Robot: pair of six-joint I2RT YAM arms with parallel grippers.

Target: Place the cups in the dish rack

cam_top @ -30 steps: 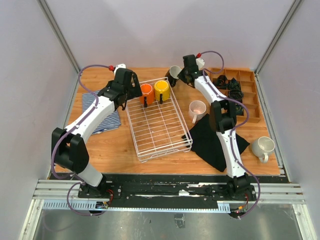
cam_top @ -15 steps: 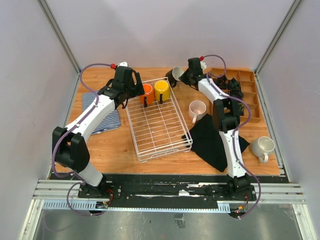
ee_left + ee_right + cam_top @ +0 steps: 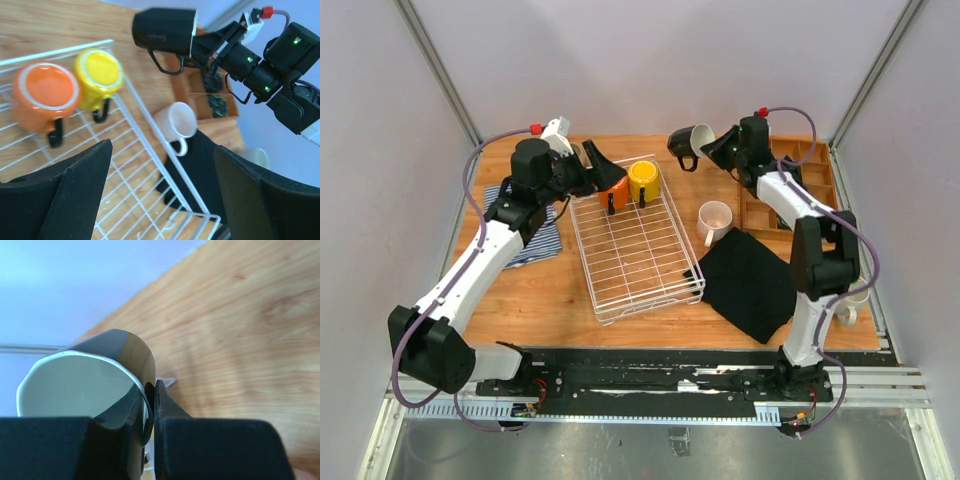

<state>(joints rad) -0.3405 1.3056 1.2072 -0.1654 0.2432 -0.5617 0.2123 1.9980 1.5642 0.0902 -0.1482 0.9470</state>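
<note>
Lettering on black mug, unreadable, in right gripper.

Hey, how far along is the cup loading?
Done: the orange mug and the yellow mug sit side by side at the far end of the white wire dish rack. In hand: the right gripper pinches the wall of the black mug with the white inside, held in the air. Left: the pale pink mug and a whitish mug, on the table right of the rack. The left gripper is open.
</note>
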